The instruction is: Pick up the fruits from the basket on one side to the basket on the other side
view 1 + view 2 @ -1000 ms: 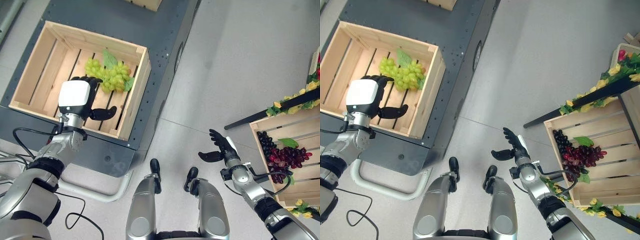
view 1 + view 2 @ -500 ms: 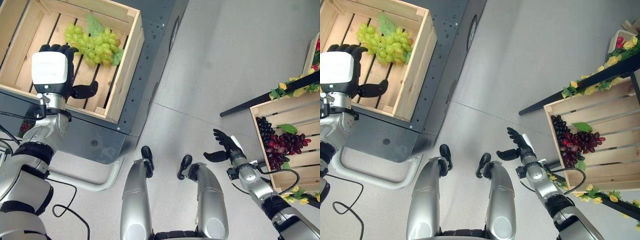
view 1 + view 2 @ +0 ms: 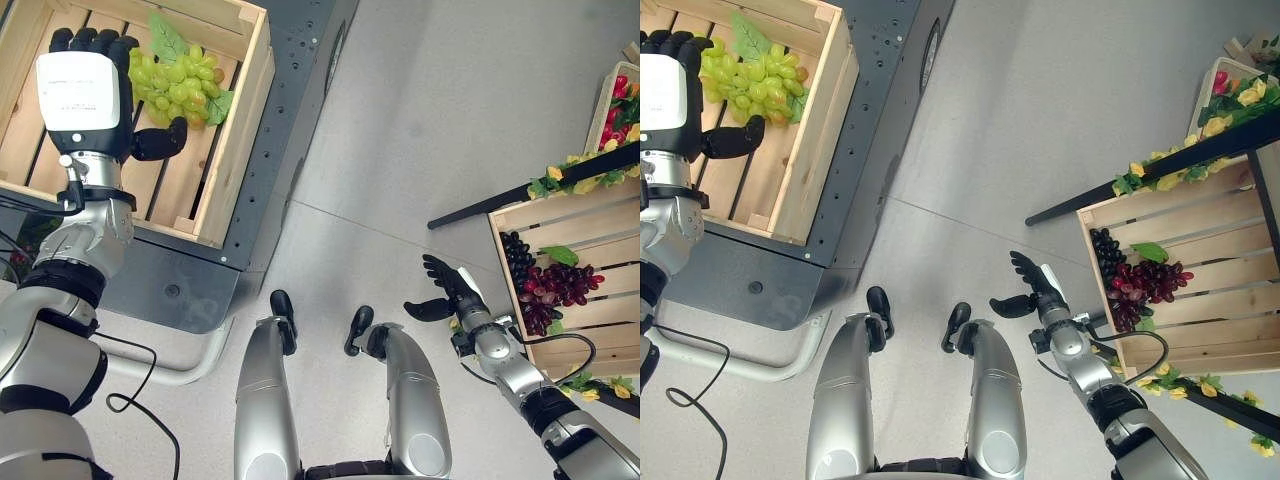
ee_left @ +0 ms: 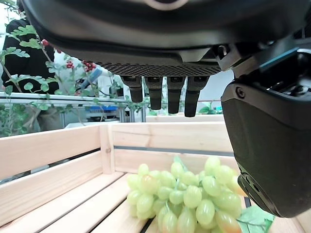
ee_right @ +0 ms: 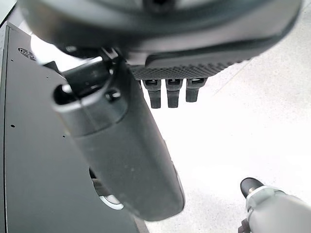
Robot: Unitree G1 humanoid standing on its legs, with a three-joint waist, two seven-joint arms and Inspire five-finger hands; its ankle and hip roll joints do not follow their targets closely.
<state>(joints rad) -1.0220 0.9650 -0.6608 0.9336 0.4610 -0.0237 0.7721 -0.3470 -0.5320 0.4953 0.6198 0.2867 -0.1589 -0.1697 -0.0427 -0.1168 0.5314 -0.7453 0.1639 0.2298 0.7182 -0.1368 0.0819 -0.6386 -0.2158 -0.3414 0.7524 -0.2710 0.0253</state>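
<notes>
A bunch of green grapes with a leaf lies on the slats of the wooden crate at the left, on a dark grey cart. My left hand hovers over that crate just left of the grapes, fingers straight and thumb stretched out below the bunch, holding nothing. The left wrist view has the grapes right past the fingers. Dark purple and red grapes lie in the wooden crate at the right. My right hand floats open above the floor, left of that crate.
The dark grey cart under the left crate has a pale tubular bar near the floor. A black stand bar with yellow flowers and leaves runs above the right crate. Grey floor lies between both sides.
The camera has shifted, sliding the left crate toward the upper left. My left hand has moved farther into the crate, up alongside the green grapes. The right hand has hardly moved.
</notes>
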